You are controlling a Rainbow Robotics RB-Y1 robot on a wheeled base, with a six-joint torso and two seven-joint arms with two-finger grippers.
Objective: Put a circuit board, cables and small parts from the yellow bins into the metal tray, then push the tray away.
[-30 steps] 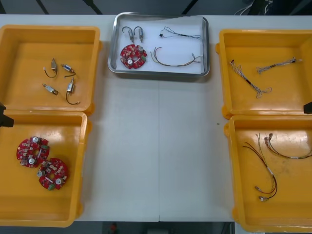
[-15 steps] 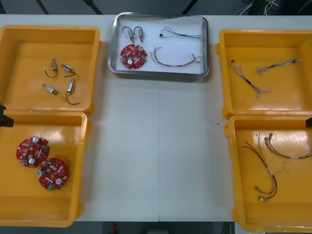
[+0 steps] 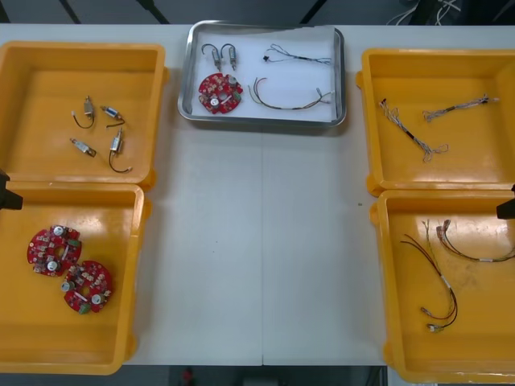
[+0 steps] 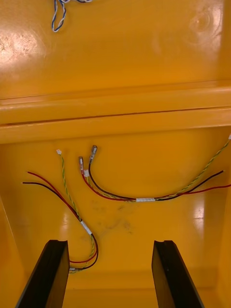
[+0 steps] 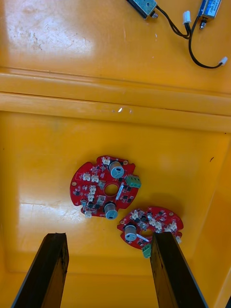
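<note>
**Over the near bins: both grippers wide and empty, tray looks finished**

Left gripper [image 5: 108, 240]: fingers wide apart, nothing held. It hangs above the near left bin [image 5: 48, 144]. Two boards [image 5: 106, 187] lie on the bin floor just beyond the fingers, the nearer one close beside a fingertip.

Right gripper [image 4: 109, 245]: equally wide, also empty, above the near right bin [image 4: 115, 115]. Red, black and yellow cables [image 4: 139, 197] lie loose on that floor, and one loop passes behind a finger.

Farther out, the tray [image 3: 261, 121] sits at the table's far edge, between the far bins and well apart from both grippers. Loaded in it: one board [image 3: 220, 92], two parts [image 3: 219, 55], a black cable [image 3: 298, 56] and an arced cable [image 3: 290, 100].

We judge loading complete and the push done, or nearly so. If more push is wanted, a gripper must cross the open table and press the tray's near rim squarely, or the tray may skew.

Hard to make out:
- In the front view each gripper is a dark sliver at a side edge, with the arms cut off.
- Some cable ends run out of the right wrist view.
- A blue-and-white cable [image 4: 60, 14] in the far bin is cut off.
- We cannot tell the arced cable's colours, nor whether the tray overhangs the table.
</note>
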